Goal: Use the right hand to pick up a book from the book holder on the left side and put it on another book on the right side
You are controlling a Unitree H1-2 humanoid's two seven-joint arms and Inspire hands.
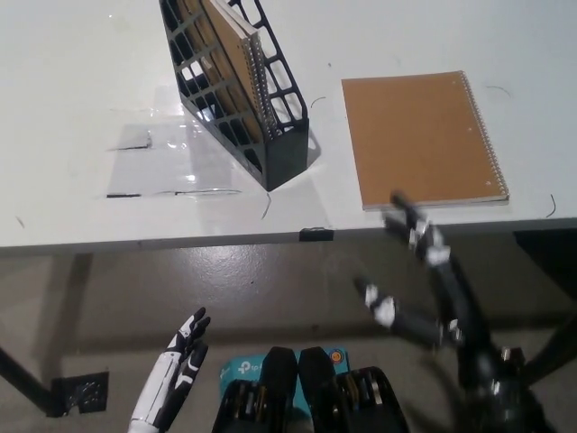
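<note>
We find the white tabletop [81, 81] carrying a black book holder [239, 95] at 11 o'clock, with a brown spiral-bound book [236, 54] standing upright inside it. A second brown book [422, 138] lies flat at 1 o'clock, well apart from the holder. The black right hand [416, 271] sits at 4 o'clock, below the table edge, fingers [410, 221] spread and grasping nothing, tips near the flat book's front edge. The white left hand [173, 370] rests at 7 o'clock, fingers extended, holding nothing.

White table [108, 90], black legs [22, 383]; glossy grey floor [225, 280].
</note>
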